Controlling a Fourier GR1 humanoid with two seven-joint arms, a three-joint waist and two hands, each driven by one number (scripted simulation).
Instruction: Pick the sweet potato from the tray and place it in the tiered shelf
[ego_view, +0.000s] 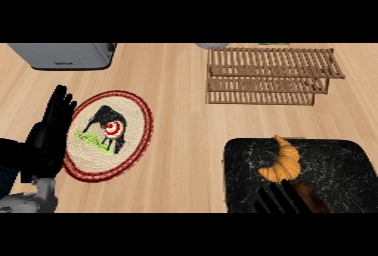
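Fingers of my right hand (279, 199) are straight and spread, low over the near part of the black tray (244, 170), holding nothing. Just beside them, to their right, lies the sweet potato (314, 199), on the tray near a croissant (283, 162). The pick isn't made yet, and the tiered shelf (269, 75) stands well beyond. My left hand (52, 130) rests open at the left edge.

Item: counter (184, 130), light wood with plank grain. Lying directly on it: grey appliance (65, 55), far left corner (partly cut by the view's edge); round placemat (133, 115), red-rimmed with an animal motif, left side; slatted wooden tiered shelf (269, 75), far right; black marbled tray (339, 170), near right, well apart from the placemat.
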